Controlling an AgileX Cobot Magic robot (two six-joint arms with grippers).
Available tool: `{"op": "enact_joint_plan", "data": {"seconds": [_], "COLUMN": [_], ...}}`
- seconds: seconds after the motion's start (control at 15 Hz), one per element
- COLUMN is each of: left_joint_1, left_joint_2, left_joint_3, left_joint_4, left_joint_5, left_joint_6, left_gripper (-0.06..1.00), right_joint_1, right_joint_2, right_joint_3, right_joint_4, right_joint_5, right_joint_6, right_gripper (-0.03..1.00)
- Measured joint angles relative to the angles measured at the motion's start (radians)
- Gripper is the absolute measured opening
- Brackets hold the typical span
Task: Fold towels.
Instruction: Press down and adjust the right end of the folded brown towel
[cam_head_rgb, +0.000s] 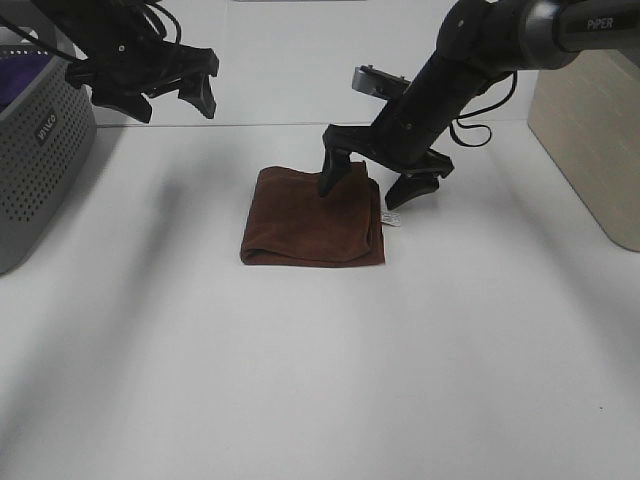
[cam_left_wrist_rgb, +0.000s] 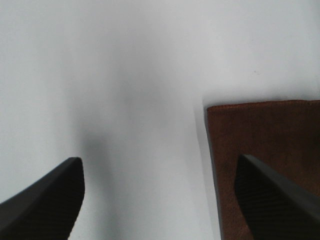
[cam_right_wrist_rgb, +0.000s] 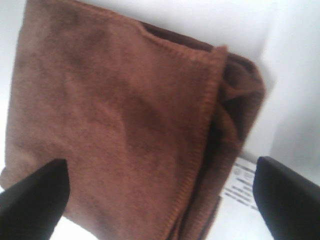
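R gripper (cam_head_rgb: 385, 180) wide open, empty, straddling towel (cam_head_rgb: 312, 218) far-right edge by label (cam_head_rgb: 392, 217). L gripper (cam_head_rgb: 160, 90) open, well off, far-left of towel.

A: The dark reddish-brown fuzzy cloth towel (cam_head_rgb: 313, 222) is looking soft and matt, its stitched hem showing, a small white printed label (cam_right_wrist_rgb: 243, 186) sticking out.

B: The white table (cam_head_rgb: 320, 380) is appearing smooth. The grey perforated plastic basket (cam_head_rgb: 40, 165) is looking matt.

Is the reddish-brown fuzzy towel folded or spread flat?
Folded: the reddish-brown fuzzy towel shows stacked layers at its edge by the white label.
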Motion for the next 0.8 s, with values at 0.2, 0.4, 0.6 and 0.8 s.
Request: {"op": "enact_joint_plan", "data": {"seconds": [0.2, 0.4, 0.6, 0.8], "left_joint_1": [0.0, 0.0, 0.0, 0.0], "left_joint_2": [0.0, 0.0, 0.0, -0.028], "left_joint_3": [0.0, 0.0, 0.0, 0.0], "left_joint_4": [0.001, 0.002, 0.002, 0.016], "left_joint_5": [0.0, 0.0, 0.0, 0.037], "left_joint_6": [0.0, 0.0, 0.0, 0.02], "left_gripper": [0.76, 0.76, 0.76, 0.76], "right_joint_1": [-0.021, -0.023, -0.024, -0.024], "right_joint_2": [0.0, 0.0, -0.016, -0.13], "right_joint_3": [0.0, 0.0, 0.0, 0.0], "right_joint_4": [-0.089, -0.256, -0.339, -0.348], "right_joint_5": [0.014, 0.04, 0.072, 0.179], "right_joint_6": [0.036, 0.114, 0.143, 0.148], "right_gripper": [0.95, 0.95, 0.95, 0.95]}}
